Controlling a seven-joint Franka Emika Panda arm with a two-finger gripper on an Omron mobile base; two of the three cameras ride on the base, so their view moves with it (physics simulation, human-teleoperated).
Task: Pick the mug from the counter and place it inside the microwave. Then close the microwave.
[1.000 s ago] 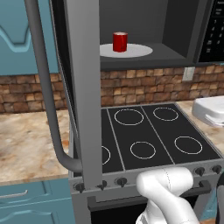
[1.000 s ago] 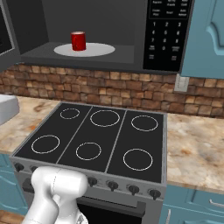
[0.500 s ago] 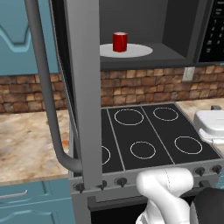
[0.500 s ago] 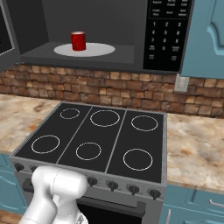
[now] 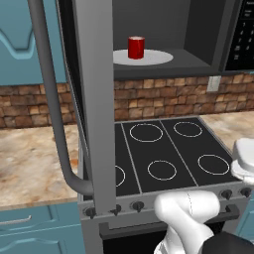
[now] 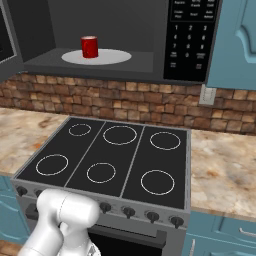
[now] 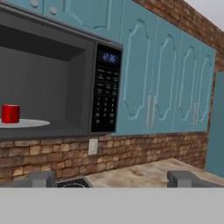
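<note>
Microwave (image 7: 65, 74) clock display unreadable

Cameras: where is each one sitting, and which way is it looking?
Left base view: behind the arm on its left, looking forward and down at the stove and the open microwave; the door stands near.
Right base view: behind the arm on its right, looking at the stove, microwave and keypad.
Hand view: on the hand, looking level at the microwave and cabinets; the open gripper tips show at the bottom.
All three share the mug on the plate.
</note>
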